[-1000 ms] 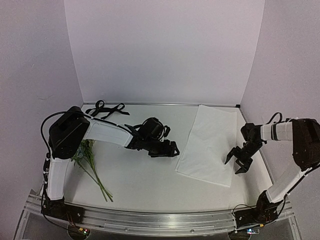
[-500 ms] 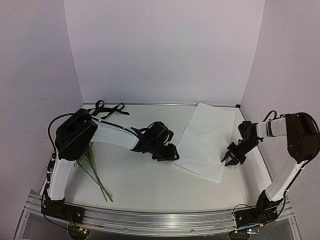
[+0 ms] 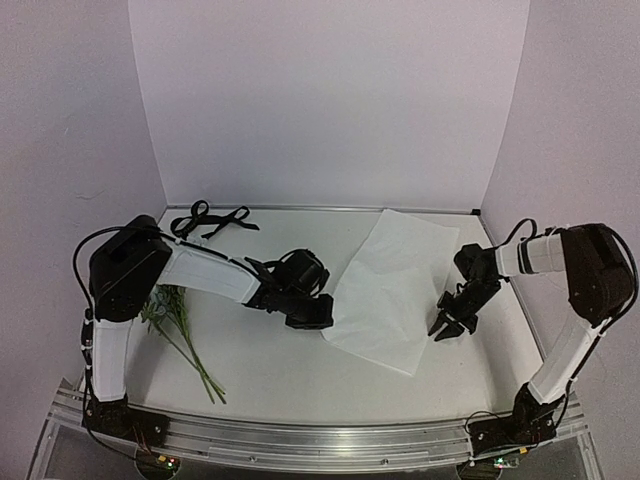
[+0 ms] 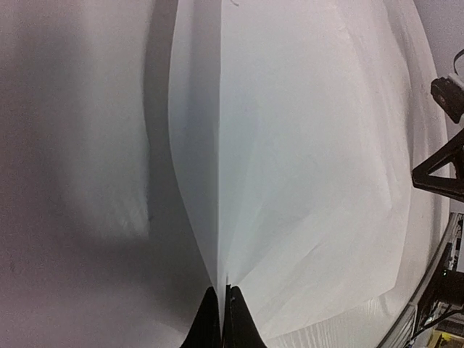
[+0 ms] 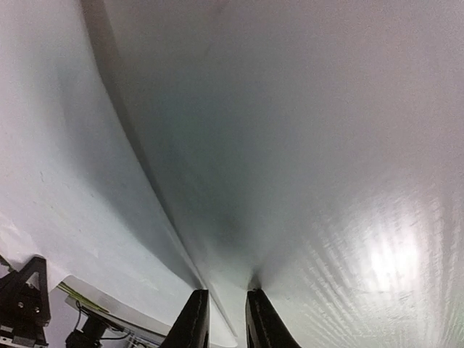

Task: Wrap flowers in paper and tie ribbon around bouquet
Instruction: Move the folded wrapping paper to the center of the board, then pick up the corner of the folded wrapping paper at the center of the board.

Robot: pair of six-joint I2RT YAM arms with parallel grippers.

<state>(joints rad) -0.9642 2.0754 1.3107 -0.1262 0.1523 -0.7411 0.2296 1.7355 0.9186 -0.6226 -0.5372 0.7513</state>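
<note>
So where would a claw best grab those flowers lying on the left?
Probably by the stems near their lower ends, coming straight down from above. The flowers lie flat on the table, the thin stems draw together there, and the leafy head is partly hidden under the left arm.

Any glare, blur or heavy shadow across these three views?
Top external: evenly lit, sharp. Left wrist: bright paper, dark shadow left of its raised fold. Right wrist: paper soft and blurred, glare lower right, deep shadow along the crease.
</note>
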